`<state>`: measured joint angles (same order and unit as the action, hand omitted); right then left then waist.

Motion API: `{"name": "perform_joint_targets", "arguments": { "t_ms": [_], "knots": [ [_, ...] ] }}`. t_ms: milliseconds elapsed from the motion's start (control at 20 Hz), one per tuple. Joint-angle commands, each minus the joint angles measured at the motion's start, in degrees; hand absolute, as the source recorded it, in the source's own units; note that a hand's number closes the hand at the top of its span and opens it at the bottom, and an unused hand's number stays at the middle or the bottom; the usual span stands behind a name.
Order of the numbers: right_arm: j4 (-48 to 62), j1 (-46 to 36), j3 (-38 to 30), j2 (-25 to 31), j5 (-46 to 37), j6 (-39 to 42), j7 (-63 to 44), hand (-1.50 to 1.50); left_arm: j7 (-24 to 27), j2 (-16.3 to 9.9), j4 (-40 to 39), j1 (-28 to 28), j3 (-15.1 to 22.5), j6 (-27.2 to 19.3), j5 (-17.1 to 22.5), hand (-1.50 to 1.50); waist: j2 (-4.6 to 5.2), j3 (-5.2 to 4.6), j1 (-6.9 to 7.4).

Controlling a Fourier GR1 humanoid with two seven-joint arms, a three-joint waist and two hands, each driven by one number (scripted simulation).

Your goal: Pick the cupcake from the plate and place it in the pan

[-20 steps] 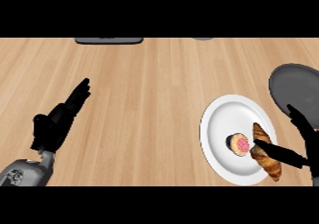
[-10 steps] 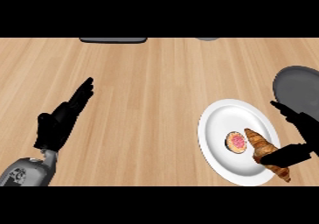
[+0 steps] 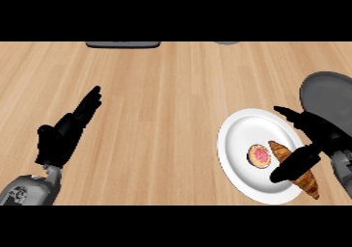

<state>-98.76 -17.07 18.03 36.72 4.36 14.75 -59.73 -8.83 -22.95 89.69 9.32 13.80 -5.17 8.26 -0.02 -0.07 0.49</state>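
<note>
Showing wood counter (image 3: 178, 96) | plate (image 3: 239, 130) R | pan (image 3: 331, 94) far R

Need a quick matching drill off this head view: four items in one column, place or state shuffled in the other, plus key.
Items:
1. cupcake
2. croissant
3. pan
4. left hand

Places or states:
A. open, fingers straight, over the counter's left side
B. on the white plate, pink top up
C. dark, at the view's right edge, past the plate
D. on the plate, partly under the right hand

Pairs: 1-B, 2-D, 3-C, 4-A
</note>
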Motion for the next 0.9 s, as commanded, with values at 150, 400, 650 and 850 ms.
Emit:
{"name": "perform_joint_targets", "arguments": {
  "t_ms": [150,400,650,850],
  "knots": [
    [-2.2,1.7,3.5,-1.6,-3.2,1.6,-8.5,-1.5,-0.5,3.1,-1.8,1.9,-0.5,-0.1,-2.0,0.0,-0.01,0.04,-0.74],
    [1.0,1.1,3.5,-1.9,-4.7,1.9,-7.4,-1.5,-2.5,-0.3,2.6,-0.7,-3.7,2.6,-0.8,0.0,-0.05,0.07,-0.2],
    [-1.8,4.2,4.1,-3.0,-7.5,1.1,-8.2,-1.5,0.0,1.4,-1.1,-0.1,-4.3,3.8,-2.8,0.0,-0.05,0.05,-0.63],
    [5.5,1.3,3.6,-6.3,-11.5,1.5,-4.4,-1.5,-2.7,2.1,-0.3,1.5,-6.1,5.5,-2.0,0.0,0.05,0.06,-0.34]
  ]
}}
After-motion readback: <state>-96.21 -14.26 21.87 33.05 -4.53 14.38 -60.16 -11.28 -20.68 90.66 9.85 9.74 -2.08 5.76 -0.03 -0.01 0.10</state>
